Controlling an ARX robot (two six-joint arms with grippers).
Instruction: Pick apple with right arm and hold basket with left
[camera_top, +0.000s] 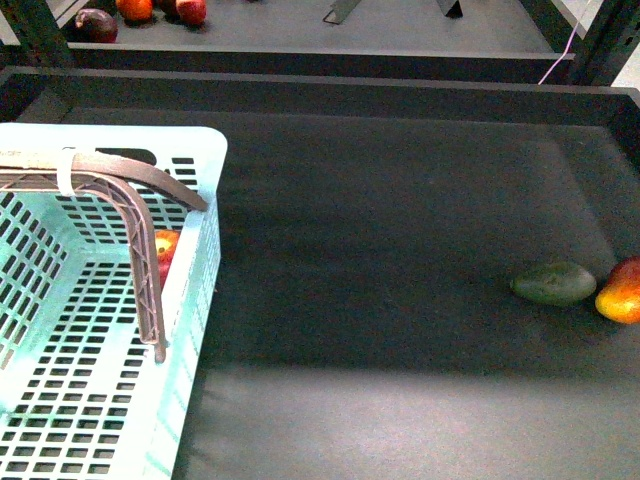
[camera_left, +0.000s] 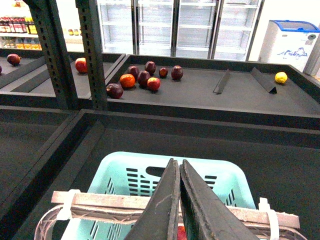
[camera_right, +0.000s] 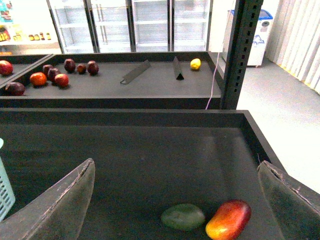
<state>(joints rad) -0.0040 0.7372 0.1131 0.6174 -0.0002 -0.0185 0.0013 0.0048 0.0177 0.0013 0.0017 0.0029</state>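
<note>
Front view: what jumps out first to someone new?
The pale turquoise basket fills the near left of the dark tray, with a red apple showing behind its brown handle. Far off at the right edge lie a dark green oval fruit and a red-yellow fruit, side by side. In the wrist views, the left tool is shut above the basket and the right tool hangs wide open over those two fruits.

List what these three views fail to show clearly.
- Apple: front view, mostly hidden by the basket's brown handle; only a red sliver shows in the left wrist view.
- Basket: cut off by the front view's left and bottom edges.
- Left gripper: jaws shut; they hide part of the handle behind them.
- Mango-like fruit: clipped by the front view's right edge.
</note>
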